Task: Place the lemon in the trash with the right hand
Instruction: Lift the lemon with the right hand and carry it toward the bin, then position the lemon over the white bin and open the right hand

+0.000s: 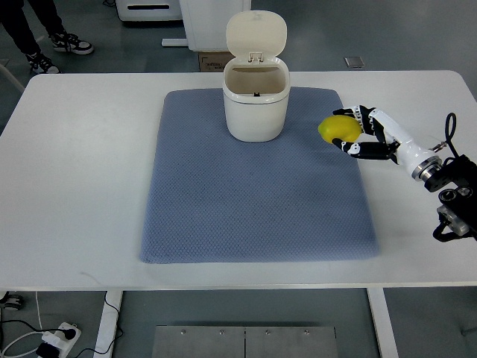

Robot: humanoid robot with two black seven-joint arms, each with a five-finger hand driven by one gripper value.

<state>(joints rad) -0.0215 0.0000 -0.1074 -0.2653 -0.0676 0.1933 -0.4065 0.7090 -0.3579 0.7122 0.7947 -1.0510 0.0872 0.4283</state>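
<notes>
The right hand (pixel 356 133) comes in from the picture's right edge on a white forearm and grasps the lemon (pixel 339 128). Its black-jointed fingers (pixel 363 113) curl over the top of the fruit while others wrap beneath it, so the lemon sits at the fingertip end of the hand, on the side toward the bin. Most of the yellow skin shows on that side.

Hand and lemon appear over the right edge of the blue-grey mat (pixel 257 179), near its far right corner — whether the lemon touches the mat or is held clear of it cannot be told from this steep view.

The trash bin (pixel 255 112) stands upright on the far middle of the mat, a white tub with its lid (pixel 256 33) flipped up and back, its mouth open. The lemon is held to the right of the bin, apart from it, with a strip of bare mat between them.

The mat lies flat on the white worktop (pixel 74 164). Beyond the far left corner of the worktop a person's legs and sneakers (pixel 59 48) stand on the floor.
</notes>
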